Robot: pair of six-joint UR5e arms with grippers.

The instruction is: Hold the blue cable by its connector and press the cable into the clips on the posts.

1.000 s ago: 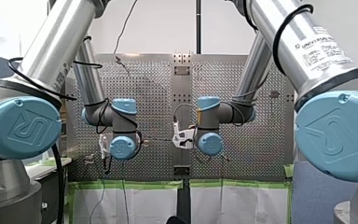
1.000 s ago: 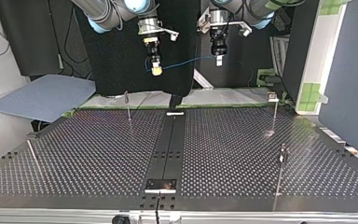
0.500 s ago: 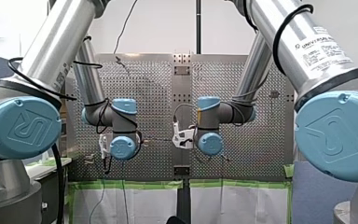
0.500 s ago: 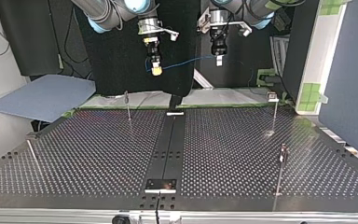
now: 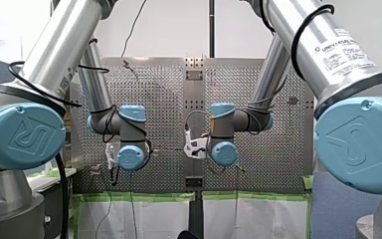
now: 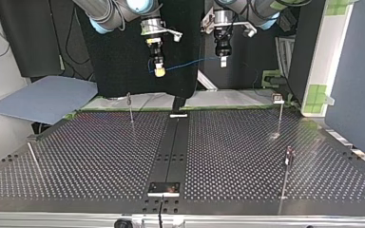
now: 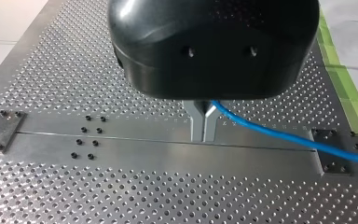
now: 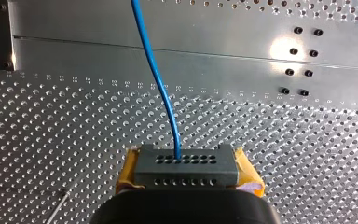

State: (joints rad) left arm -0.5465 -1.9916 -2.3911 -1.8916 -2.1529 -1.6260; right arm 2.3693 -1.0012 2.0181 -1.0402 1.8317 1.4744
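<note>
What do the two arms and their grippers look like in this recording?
My left arm and my right arm are silver tubes with light blue joint caps embossed with a logo, and black cables loop around them. My right arm carries a Universal Robots label. My left gripper has a rounded black housing and narrow metal fingers; my right gripper has yellow pads.

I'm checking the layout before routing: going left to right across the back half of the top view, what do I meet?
Grey-blue flat sheet → thin metal post → right arm's yellow-padded hand → thin blue cable → left arm's black hand → clip-topped metal post.
</note>
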